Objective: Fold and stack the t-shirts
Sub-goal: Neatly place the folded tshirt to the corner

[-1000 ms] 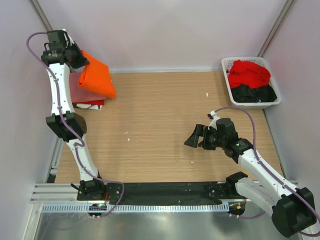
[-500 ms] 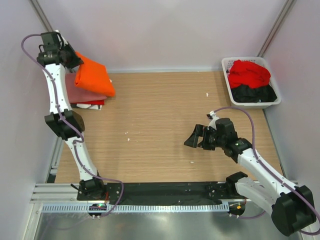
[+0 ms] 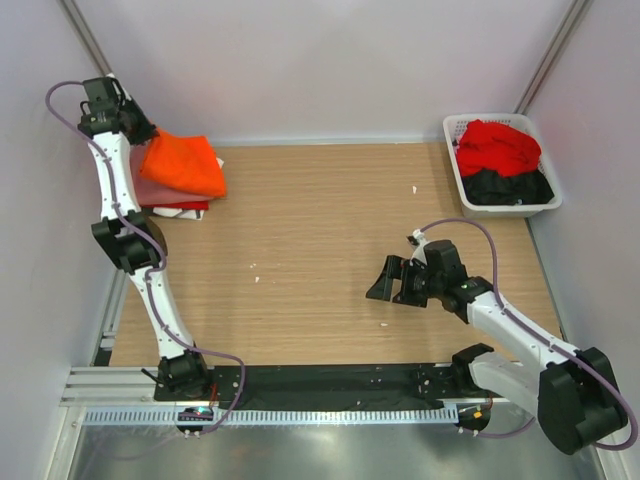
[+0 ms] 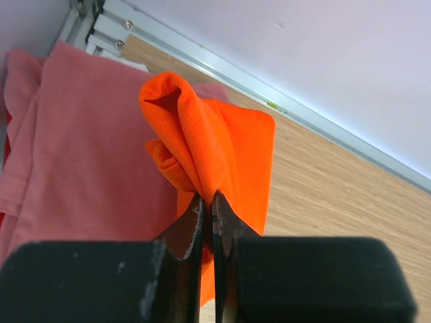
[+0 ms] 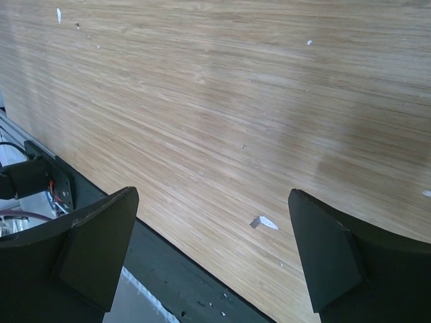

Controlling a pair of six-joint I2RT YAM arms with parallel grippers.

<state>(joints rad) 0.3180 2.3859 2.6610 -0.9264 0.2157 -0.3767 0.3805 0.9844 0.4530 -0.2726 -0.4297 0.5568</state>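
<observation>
Lowered orange t-shirt point(image 3: 182, 165), folded, bunched (mesh weave)

Bright orange t-shirt point(image 4: 229, 145) with fine dotted mesh weave, plain salmon-pink t-shirt point(image 4: 87, 155), red t-shirt point(image 3: 497, 145), black t-shirt point(image 3: 505, 187), white slatted basket point(image 3: 455, 165), light brown wood-grain table point(image 3: 320, 230) with small white specks.

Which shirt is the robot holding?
The orange t-shirt, pinched in the left gripper above the pink shirt. The red shirt and black shirt lie in the basket.
</observation>
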